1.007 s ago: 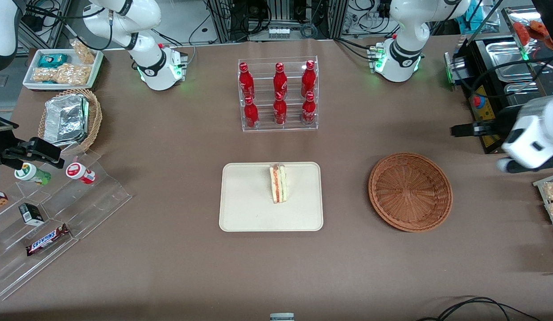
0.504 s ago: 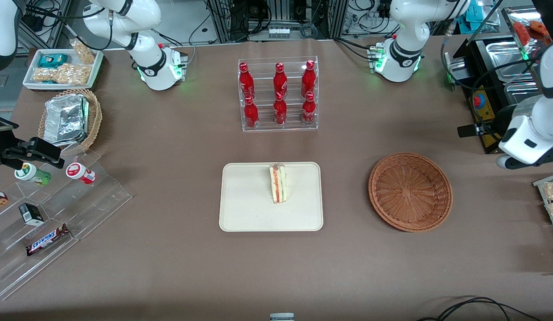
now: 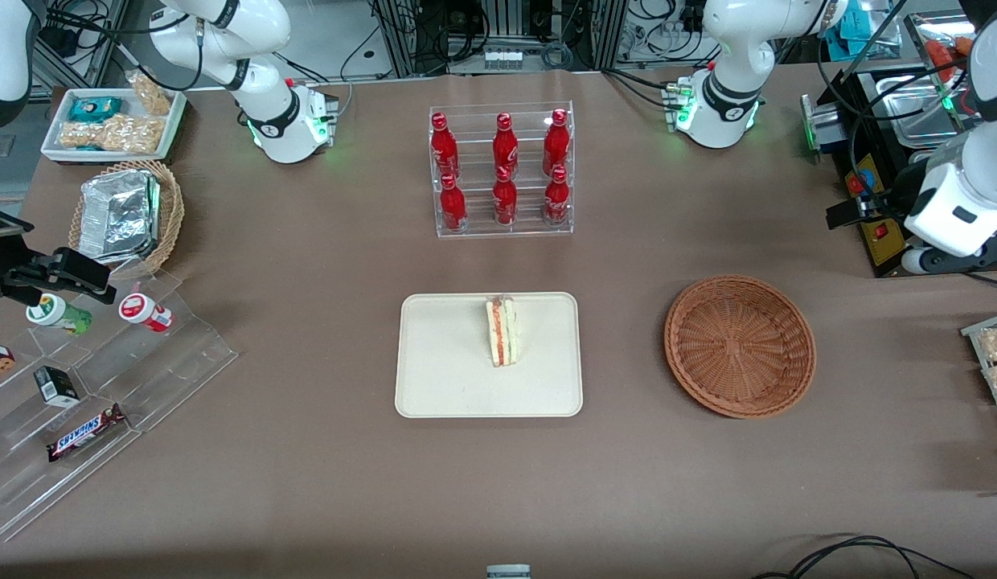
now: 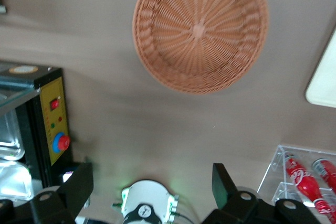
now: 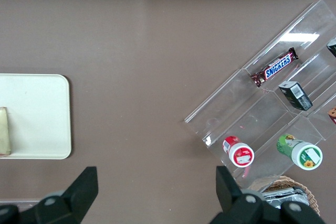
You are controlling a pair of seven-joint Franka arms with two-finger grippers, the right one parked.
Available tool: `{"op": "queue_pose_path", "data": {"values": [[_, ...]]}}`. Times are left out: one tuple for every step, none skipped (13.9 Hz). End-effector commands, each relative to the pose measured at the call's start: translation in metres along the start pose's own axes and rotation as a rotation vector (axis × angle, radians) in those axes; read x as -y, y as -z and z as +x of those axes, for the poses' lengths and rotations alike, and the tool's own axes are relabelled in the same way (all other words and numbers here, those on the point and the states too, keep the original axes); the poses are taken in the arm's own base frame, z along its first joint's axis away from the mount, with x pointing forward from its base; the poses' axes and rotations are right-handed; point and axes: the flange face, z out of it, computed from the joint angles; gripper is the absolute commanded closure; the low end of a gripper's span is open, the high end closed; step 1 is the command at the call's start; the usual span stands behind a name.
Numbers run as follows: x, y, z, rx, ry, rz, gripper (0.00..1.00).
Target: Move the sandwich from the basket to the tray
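Note:
The sandwich stands on its edge on the cream tray, orange and green filling facing up; its end also shows in the right wrist view, sandwich on tray. The reddish-brown basket beside the tray holds nothing; the left wrist view looks down on the basket and a corner of the tray. My left gripper hangs open and holding nothing above the table's working-arm end, farther from the front camera than the basket. In its own view the gripper has wide-apart fingers.
A clear rack of red bottles stands farther from the front camera than the tray. A black and yellow control box sits by my gripper. At the parked arm's end are an acrylic snack stand, a tan foil basket and a white snack tray.
My left arm has drawn back from the basket toward the working arm's end and away from the front camera. The sandwich, tray and basket have not moved.

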Motion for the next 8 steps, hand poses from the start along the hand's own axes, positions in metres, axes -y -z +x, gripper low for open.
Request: {"op": "queue_pose_path", "data": {"values": [[-0.013, 0.031, -0.017, -0.132, -0.021, -0.039, 0.0], [-0.015, 0.039, -0.026, -0.149, -0.023, -0.036, 0.0], [-0.013, 0.045, -0.038, -0.14, -0.014, -0.033, 0.0], [-0.013, 0.047, -0.044, -0.112, -0.026, -0.025, 0.0], [-0.017, 0.047, -0.044, -0.099, -0.035, -0.015, 0.0], [-0.02, 0.047, -0.047, -0.103, -0.043, 0.006, 0.0], [-0.019, 0.05, -0.05, -0.12, -0.064, 0.05, 0.0], [-0.018, 0.053, -0.049, -0.129, -0.11, 0.054, 0.0]]}}
